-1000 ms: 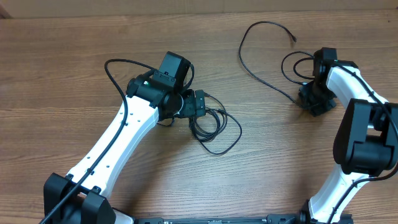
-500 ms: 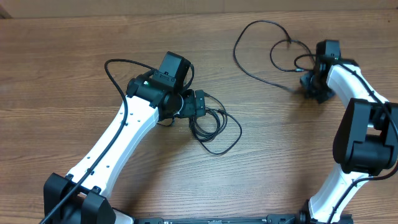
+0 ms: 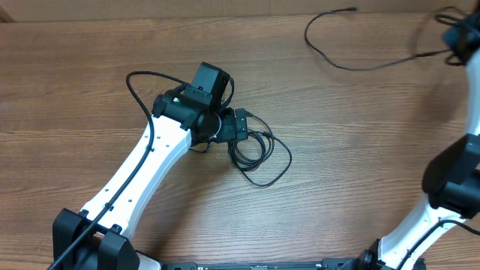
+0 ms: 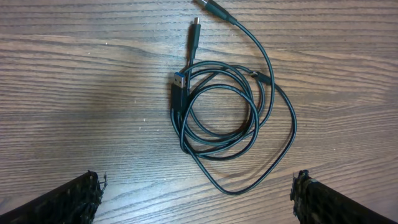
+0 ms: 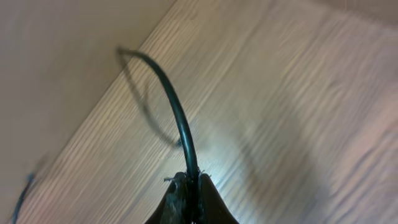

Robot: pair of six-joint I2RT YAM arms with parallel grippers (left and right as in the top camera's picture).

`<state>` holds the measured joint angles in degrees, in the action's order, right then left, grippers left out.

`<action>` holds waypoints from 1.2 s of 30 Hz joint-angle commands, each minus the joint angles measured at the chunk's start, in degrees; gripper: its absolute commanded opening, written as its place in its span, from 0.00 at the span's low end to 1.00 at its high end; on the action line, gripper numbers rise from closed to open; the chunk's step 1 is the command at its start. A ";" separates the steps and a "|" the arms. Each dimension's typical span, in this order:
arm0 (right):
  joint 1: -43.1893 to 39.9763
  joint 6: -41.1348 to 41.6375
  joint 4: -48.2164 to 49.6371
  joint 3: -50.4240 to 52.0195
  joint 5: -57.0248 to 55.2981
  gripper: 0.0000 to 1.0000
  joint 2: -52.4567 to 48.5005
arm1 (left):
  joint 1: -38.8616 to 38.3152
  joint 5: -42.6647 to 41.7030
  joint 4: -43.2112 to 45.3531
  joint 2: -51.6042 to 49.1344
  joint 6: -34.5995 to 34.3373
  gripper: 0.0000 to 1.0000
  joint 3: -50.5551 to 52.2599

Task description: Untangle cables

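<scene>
My right gripper (image 5: 188,186) pinches one separated cable (image 5: 180,118) at the desk's far right corner; my left gripper (image 4: 198,198), wide open and empty, overlooks the tangled coil (image 4: 178,102).

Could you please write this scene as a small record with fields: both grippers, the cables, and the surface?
left gripper: open, over the coiled cables, not touching them
right gripper: shut on the held cable
held cable: thin, black, at the far right, apart from the coil
coiled cables: loose loops lying on the table, plugs showing
table: wood grain
</scene>
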<state>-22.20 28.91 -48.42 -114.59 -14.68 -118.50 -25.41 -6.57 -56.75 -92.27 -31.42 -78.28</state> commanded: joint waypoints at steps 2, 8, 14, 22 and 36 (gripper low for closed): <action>-3.78 -3.80 -2.12 -1.27 -0.17 0.04 0.28 | 0.26 0.66 0.04 0.02 -0.35 1.00 0.13; -4.61 -3.93 -2.12 -1.27 0.59 0.04 0.17 | 0.26 0.63 0.07 0.02 -0.35 0.99 0.13; -4.61 -3.67 -2.29 -1.33 -2.38 0.04 0.52 | 0.26 0.63 0.04 0.02 -0.35 1.00 0.13; -4.98 -6.58 -0.31 -3.61 -9.75 0.04 5.18 | 0.26 0.63 0.04 0.02 -0.35 1.00 0.13; -7.13 -6.71 -0.55 -3.43 -6.12 0.04 5.20 | 0.26 0.63 0.07 0.02 -0.35 0.99 0.13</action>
<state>-29.58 22.98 -48.99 -117.38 -24.16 -113.10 -25.41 -6.57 -56.75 -92.27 -31.42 -78.28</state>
